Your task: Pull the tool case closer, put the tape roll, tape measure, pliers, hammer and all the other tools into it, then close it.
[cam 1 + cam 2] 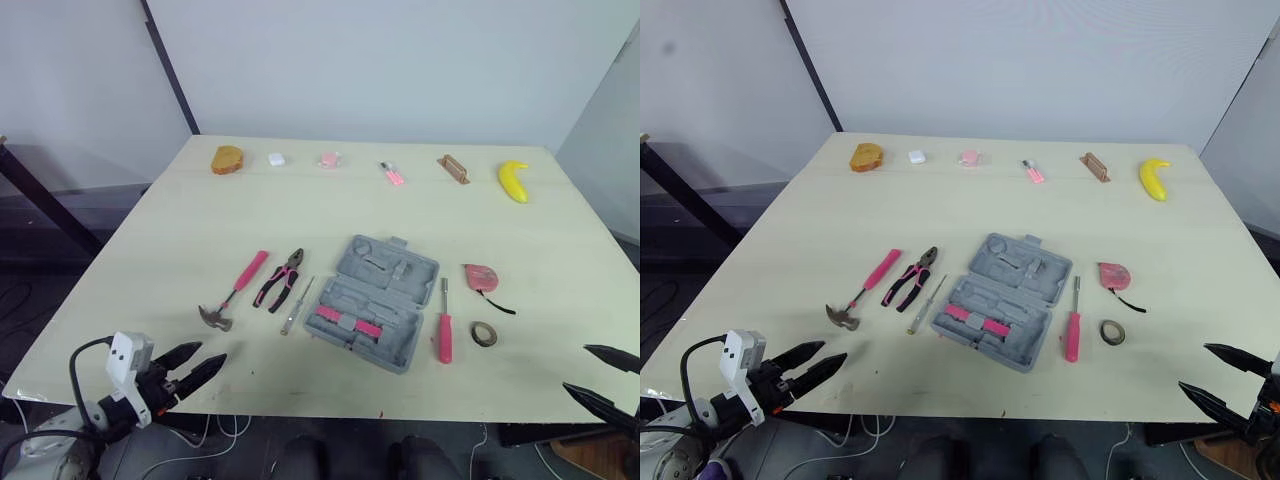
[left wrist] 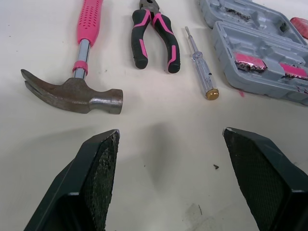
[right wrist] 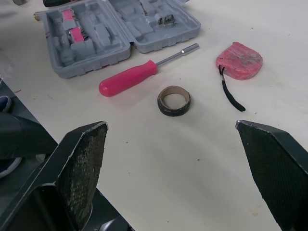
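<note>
An open grey tool case (image 1: pixel 385 298) lies mid-table with pink parts in its near half. Left of it lie a pink-handled hammer (image 1: pixel 232 291), pink-and-black pliers (image 1: pixel 280 281) and a slim clear-handled screwdriver (image 1: pixel 296 306). Right of it lie a pink screwdriver (image 1: pixel 443 327), a small tape roll (image 1: pixel 484 334) and a pink tape measure (image 1: pixel 481 277). My left gripper (image 1: pixel 196 366) is open at the table's near left edge, short of the hammer head (image 2: pixel 72 95). My right gripper (image 1: pixel 606 378) is open over the table's near right corner, short of the tape roll (image 3: pixel 173 100).
Along the far edge sit a bread piece (image 1: pixel 227 159), a white block (image 1: pixel 277 159), a pink wrapped item (image 1: pixel 329 159), a small pink tool (image 1: pixel 392 174), a wooden block (image 1: pixel 453 168) and a banana (image 1: pixel 513 180). A dark pole (image 1: pixel 170 70) leans behind the table.
</note>
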Controlling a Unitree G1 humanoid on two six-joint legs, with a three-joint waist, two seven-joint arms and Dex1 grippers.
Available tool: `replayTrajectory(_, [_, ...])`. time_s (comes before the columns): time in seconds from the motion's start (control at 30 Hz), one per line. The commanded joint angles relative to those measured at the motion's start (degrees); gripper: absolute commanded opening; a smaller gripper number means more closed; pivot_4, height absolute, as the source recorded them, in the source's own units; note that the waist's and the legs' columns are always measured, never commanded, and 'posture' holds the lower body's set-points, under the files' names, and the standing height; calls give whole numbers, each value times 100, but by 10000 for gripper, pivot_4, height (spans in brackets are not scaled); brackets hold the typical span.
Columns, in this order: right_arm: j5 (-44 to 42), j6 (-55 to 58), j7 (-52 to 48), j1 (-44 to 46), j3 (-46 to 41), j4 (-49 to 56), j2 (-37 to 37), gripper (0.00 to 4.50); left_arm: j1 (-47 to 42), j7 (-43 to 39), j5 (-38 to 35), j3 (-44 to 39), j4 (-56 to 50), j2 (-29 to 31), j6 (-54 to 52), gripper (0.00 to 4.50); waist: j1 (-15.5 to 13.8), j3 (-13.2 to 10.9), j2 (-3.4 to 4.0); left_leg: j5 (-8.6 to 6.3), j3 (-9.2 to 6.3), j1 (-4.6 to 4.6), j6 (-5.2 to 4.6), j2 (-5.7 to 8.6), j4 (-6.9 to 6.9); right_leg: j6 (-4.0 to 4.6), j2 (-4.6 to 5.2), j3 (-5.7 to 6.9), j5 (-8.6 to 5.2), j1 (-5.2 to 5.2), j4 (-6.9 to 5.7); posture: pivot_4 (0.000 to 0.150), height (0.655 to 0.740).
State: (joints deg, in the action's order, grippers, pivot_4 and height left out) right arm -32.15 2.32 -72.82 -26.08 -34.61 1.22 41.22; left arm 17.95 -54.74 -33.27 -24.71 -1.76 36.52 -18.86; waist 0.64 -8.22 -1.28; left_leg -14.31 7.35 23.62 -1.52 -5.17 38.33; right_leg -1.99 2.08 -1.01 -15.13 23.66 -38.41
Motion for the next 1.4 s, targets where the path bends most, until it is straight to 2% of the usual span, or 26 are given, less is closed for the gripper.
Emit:
replayTrajectory(0.03, [-46,19,288,-16,-26,381,-111,45000,-144,6,-95,-127,-159,82,-24,36676,0,0,0,0,0,0,0,0,0,0,0,0,0,0,0,1500,7400])
replayTrajectory(0.2, [19,968,2054,363,354,1851,-538,45000,-1041,3,-47,100,-318,309,-87,36676,-19,4,-1,1,-14,3,1,-1,3,3,1,11,0,1,-9,1500,7400])
replayTrajectory(0.3, [144,1816,3051,758,682,2691,-488,45000,-1655,-97,132,432,-265,567,-213,36676,-8,4,0,0,-9,5,1,0,2,3,1,8,0,1,-7,1500,7400])
replayTrajectory(0.43, [-384,3269,3715,1562,1091,3185,-145,45000,-2743,-486,292,1030,255,888,-509,36676,-8,2,-3,1,-7,5,2,3,2,1,-1,9,1,2,-10,1500,7400])
replayTrajectory(0.5, [-419,3951,4123,2275,1609,3260,-80,45000,-3789,-1018,741,1735,1035,972,-336,36676,-11,3,-4,1,7,6,1,4,3,-4,-4,12,4,1,-10,1500,7400])
replayTrajectory(0.53, [-388,4250,4302,2623,1881,3231,-96,42477,-4312,-1307,1011,2111,1496,962,-230,37283,-25,2,-6,2,11,8,1,5,5,-10,-6,15,7,1,-10,1500,7400])
replayTrajectory(0.6, [-458,5017,4586,3102,2270,3202,-47,38782,-5139,-1862,1470,2704,2377,851,60,31818,-38,2,-6,2,10,10,1,8,6,-15,-8,21,11,1,-10,1500,7400])
replayTrajectory(0.63, [-464,5235,4718,3311,2377,3110,-112,36424,-5442,-2073,1647,2906,2761,770,234,31262,-56,1,-7,2,9,15,0,8,7,-16,-9,21,11,2,-10,1500,7400])
replayTrajectory(0.77, [-184,5827,4926,4065,3042,2787,-56,19167,-6641,-2574,2395,3532,4660,270,1132,14020,-61,1,-7,2,13,27,-1,10,8,-18,-10,17,12,4,5,1500,7400])
replayTrajectory(0.8, [-140,5954,4893,4205,3238,2742,-7,12176,-6851,-2640,2557,3639,5023,145,1327,7165,-57,1,-7,1,13,36,-2,10,7,-19,-13,16,12,11,15,1500,7400])
replayTrajectory(0.83, [-66,6031,4885,4318,3405,2686,22,10908,-7029,-2683,2697,3719,5338,32,1497,5747,-51,1,-7,1,12,41,-2,10,6,-20,-13,16,12,15,17,1500,7400])
replayTrajectory(0.9, [83,6210,4877,4520,3712,2582,76,1290,-7336,-2648,2976,3842,5916,-190,1809,0,-45,1,-8,1,5,73,-2,9,7,-21,-15,22,13,41,21,1500,7400])
replayTrajectory(0.93, [112,6289,4824,4615,3854,2541,92,343,-7468,-2597,3115,3889,6169,-291,1968,0,-32,1,-8,4,0,132,2,9,15,-23,-15,25,14,94,16,1500,7400])
replayTrajectory(1.03, [417,6344,4750,4901,4399,2332,138,343,-7819,-2369,3487,3974,6752,-606,2351,0,-26,0,-8,15,-1,135,21,9,15,-24,-15,24,14,100,18,1500,7400])
replayTrajectory(1.13, [667,6329,4709,5105,4720,2141,159,343,-8023,-2190,3766,3969,7084,-796,2565,0,-54,-1,-10,2,-3,135,-3,9,28,-25,-14,24,15,98,6,1500,7400])
replayTrajectory(1.4, [1099,6473,4399,5496,5480,1853,240,343,-8261,-1516,4270,3957,7489,-1137,2821,0,-1,-1,-10,2,-2,135,-2,9,34,-25,-14,20,14,105,-10,1500,7400])
